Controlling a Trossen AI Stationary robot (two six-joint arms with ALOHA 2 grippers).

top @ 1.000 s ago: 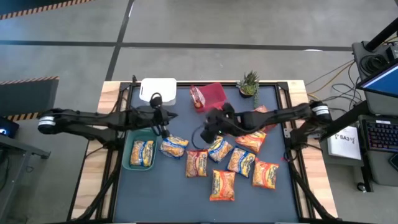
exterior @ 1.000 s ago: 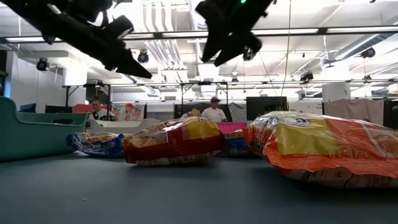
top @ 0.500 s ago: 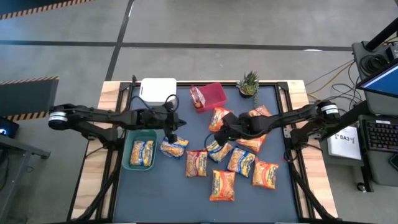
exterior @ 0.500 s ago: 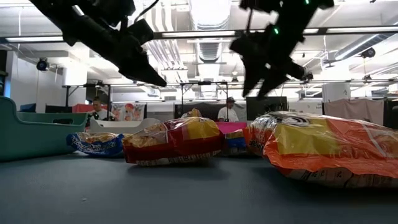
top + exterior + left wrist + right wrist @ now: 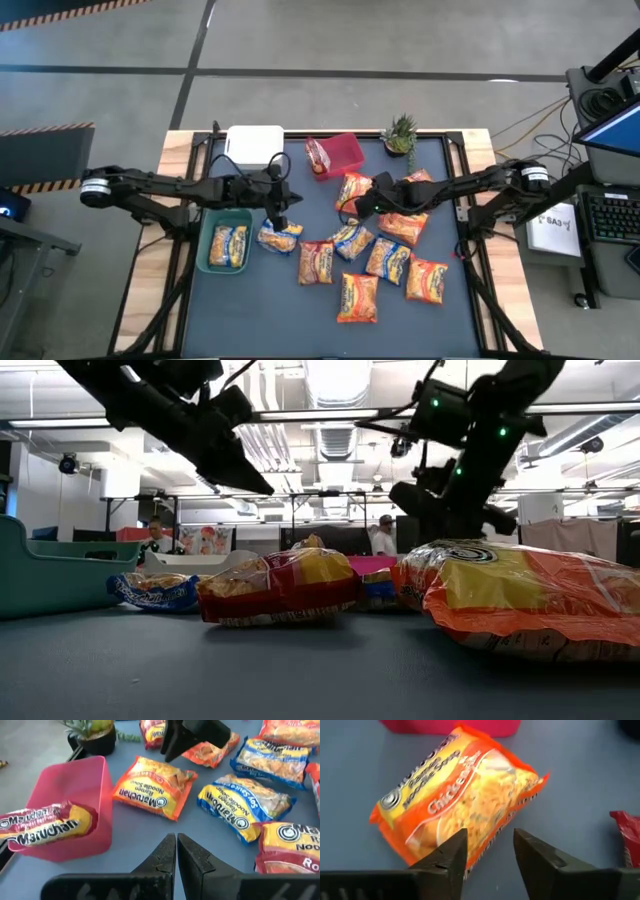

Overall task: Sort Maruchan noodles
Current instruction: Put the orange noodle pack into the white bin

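Several Maruchan noodles packets (image 5: 375, 262) lie flat on the dark mat. One orange packet (image 5: 352, 190) lies near the red bin (image 5: 343, 150); my right gripper (image 5: 361, 207) hangs low over it, open. In the right wrist view its fingers stand on either side of that packet's near long edge (image 5: 487, 837). My left gripper (image 5: 281, 214) is shut and holds nothing; it hovers above a yellow-blue packet (image 5: 278, 237) beside the green bin (image 5: 210, 252). My right gripper slants down over the orange packet's long edge (image 5: 487, 837) with its fingers apart. I cannot tell whether a fingertip (image 5: 454, 851) touches the packet. The packet lies flat on the mat.
The green bin holds a yellow-blue packet (image 5: 228, 244), and the red bin holds a red packet (image 5: 42, 822). A white bin (image 5: 254, 145) and a potted plant (image 5: 400, 133) stand along the far edge. More packets crowd the mat's middle and right.
My right gripper has come down from high above the mat, rolling as it went, until it is low over the orange packet near the red bin. My left gripper has shifted a little toward the table's right and stays shut above the yellow-blue packet.
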